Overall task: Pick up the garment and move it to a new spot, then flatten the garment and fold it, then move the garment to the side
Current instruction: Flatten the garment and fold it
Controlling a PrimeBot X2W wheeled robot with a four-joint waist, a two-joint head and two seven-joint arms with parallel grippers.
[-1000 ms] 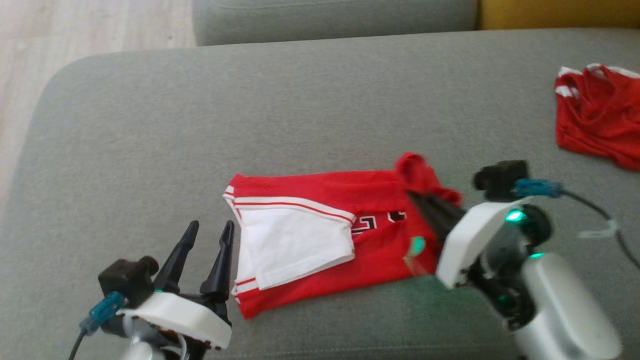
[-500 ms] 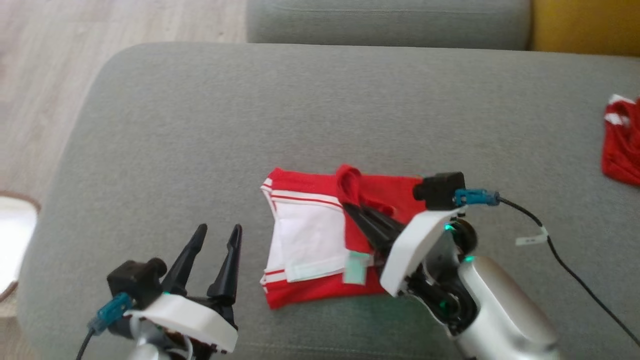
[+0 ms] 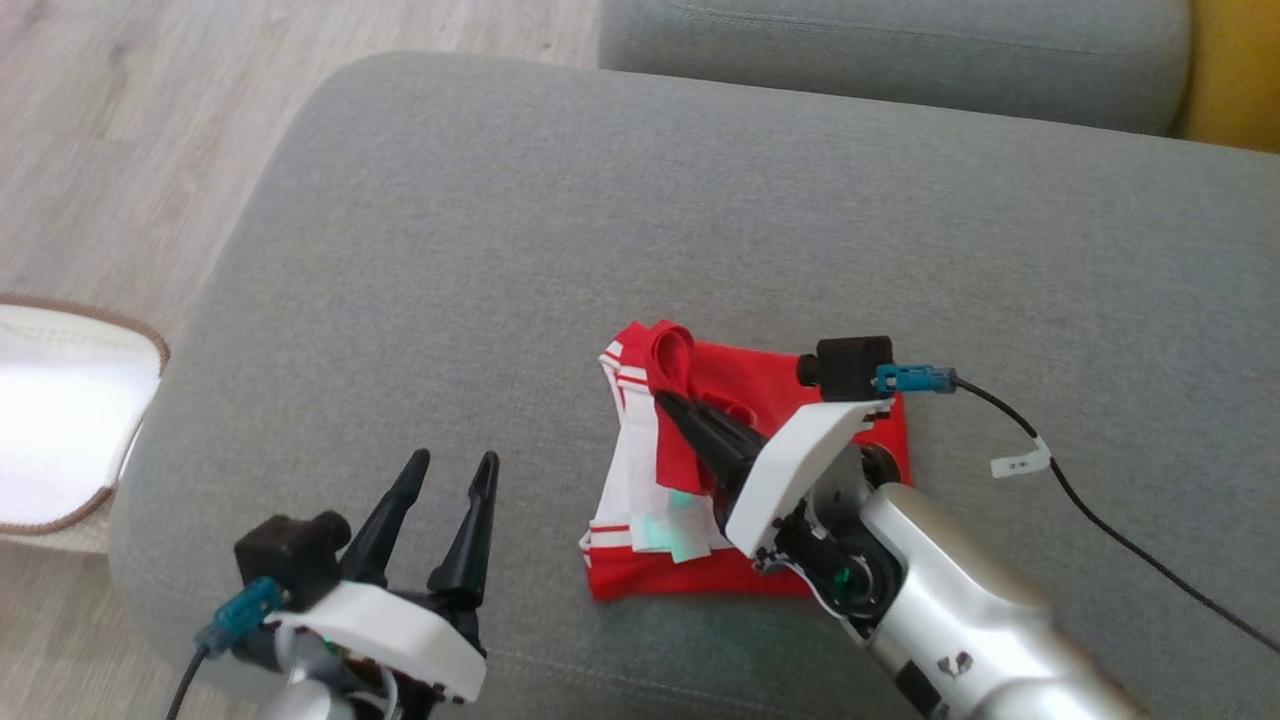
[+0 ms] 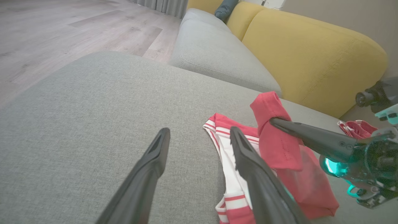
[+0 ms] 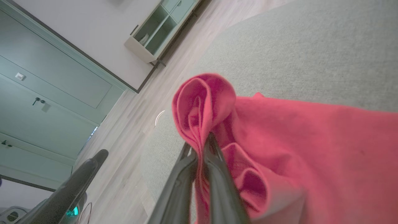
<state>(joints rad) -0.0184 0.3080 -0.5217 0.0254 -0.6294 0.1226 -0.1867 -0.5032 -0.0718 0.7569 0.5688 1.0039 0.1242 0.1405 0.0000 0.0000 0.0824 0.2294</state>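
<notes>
The garment (image 3: 760, 385), red with white stripes and a white panel, lies partly folded on the grey sofa cushion (image 3: 500, 250). My right gripper (image 3: 665, 402) is shut on a bunched red edge of the garment (image 5: 202, 102) and holds that edge lifted over the white part. From the left wrist, the pinched fold (image 4: 273, 124) hangs off the right gripper (image 4: 273, 120). My left gripper (image 3: 452, 468) stands open over bare cushion to the left of the garment, its fingers (image 4: 155, 155) apart with nothing between them.
Wood floor (image 3: 120, 120) lies beyond the cushion's left edge, with a pale brown-rimmed mat (image 3: 60, 410) on it. A second grey cushion (image 3: 880, 50) and a yellow backrest (image 4: 311, 56) stand behind. Another red garment (image 4: 354, 129) lies farther right. A black cable (image 3: 1100, 520) trails from my right wrist.
My right gripper has carried the garment's red edge leftward over the white panel, folding it narrower. The head camera turned left, so the other red garment left its view. My left gripper stayed open.
</notes>
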